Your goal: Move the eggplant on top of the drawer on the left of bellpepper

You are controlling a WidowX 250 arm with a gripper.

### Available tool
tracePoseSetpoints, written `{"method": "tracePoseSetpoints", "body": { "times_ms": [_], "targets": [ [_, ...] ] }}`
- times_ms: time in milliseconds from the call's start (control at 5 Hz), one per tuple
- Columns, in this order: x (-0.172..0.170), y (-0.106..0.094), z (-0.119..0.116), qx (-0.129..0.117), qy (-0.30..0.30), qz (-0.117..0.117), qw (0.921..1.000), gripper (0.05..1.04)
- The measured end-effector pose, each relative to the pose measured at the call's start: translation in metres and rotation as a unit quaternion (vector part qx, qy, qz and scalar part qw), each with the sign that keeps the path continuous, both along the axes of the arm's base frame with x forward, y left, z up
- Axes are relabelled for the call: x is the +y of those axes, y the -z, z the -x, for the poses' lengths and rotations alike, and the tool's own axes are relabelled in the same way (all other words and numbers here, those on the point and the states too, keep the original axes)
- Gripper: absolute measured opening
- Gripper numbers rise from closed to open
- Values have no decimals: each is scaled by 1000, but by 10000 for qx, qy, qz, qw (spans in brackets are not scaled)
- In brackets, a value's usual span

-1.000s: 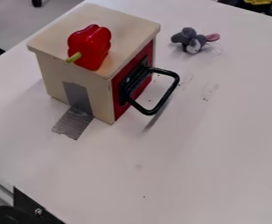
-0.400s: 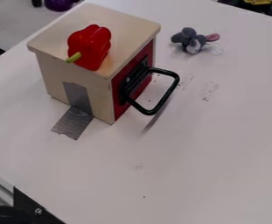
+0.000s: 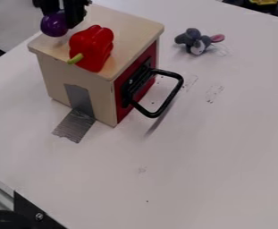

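Hand, one: is gripping the eggplant, upper left of the frame, near the bellpepper standing on the drawer. Pickup: done. Lowering, release: apparently remaining.

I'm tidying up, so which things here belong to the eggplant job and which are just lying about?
For the job: purple eggplant, tool, red pepper, wooden drawer box.
Just lying about: grey toy mouse, yellow thing at the top edge.
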State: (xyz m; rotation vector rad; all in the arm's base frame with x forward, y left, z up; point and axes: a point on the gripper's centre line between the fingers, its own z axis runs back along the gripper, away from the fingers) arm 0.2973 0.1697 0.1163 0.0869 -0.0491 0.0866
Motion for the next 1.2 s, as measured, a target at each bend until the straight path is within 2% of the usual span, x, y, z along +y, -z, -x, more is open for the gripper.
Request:
{"method": "tracePoseSetpoints", "body": {
  "times_ms": [200, 400, 600, 800, 1000, 1200],
  "targets": [
    [1, 10, -2, 82, 18, 44, 10000, 622],
    [0, 10, -3, 65, 57, 80, 9999, 676],
    [-6, 10, -4, 23, 7, 271, 9996, 952],
    [-15, -4, -3, -48, 78, 515, 9986, 1001],
    [-21, -41, -7, -377, 193, 625, 9971, 1001],
    [-25, -65, -5, -510, 323, 621, 9962, 1001]
  ]
}}
